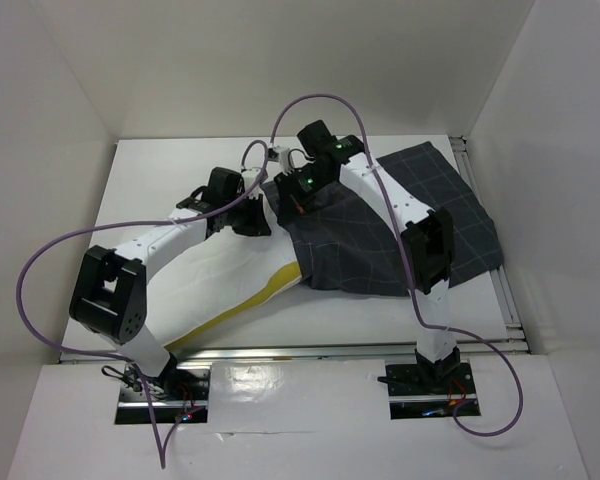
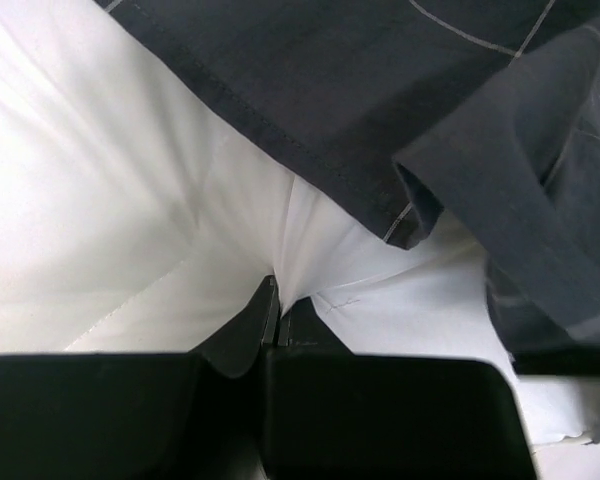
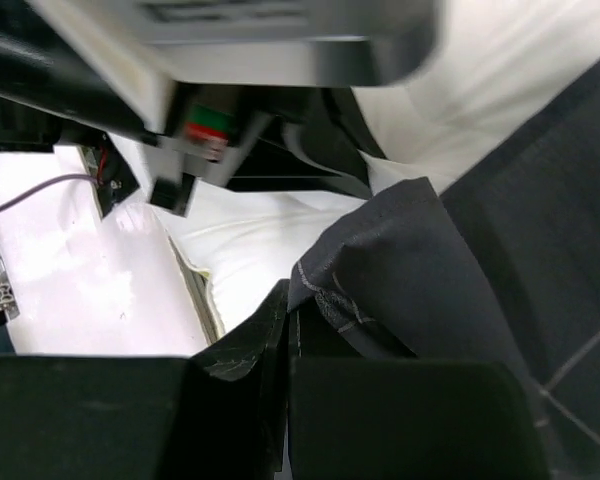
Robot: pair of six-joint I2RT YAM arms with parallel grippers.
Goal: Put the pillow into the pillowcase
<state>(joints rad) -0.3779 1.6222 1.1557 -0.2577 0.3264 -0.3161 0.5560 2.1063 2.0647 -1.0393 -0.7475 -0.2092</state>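
Observation:
The white pillow (image 1: 225, 275) with a yellow band (image 1: 270, 280) lies at centre left, its right end under the dark grid pillowcase (image 1: 400, 225). My left gripper (image 1: 250, 215) is shut, pinching a fold of the pillow's white cloth (image 2: 280, 240) right at the pillowcase's hem (image 2: 280, 140). My right gripper (image 1: 290, 190) is shut on a bunched edge of the pillowcase (image 3: 380, 260), held just above the pillow (image 3: 250, 240). The two grippers are close together at the pillowcase's left opening.
White walls box in the table on three sides. A metal rail (image 1: 510, 300) runs along the table's right edge and another along the front (image 1: 310, 350). Purple cables (image 1: 320, 100) loop above both arms.

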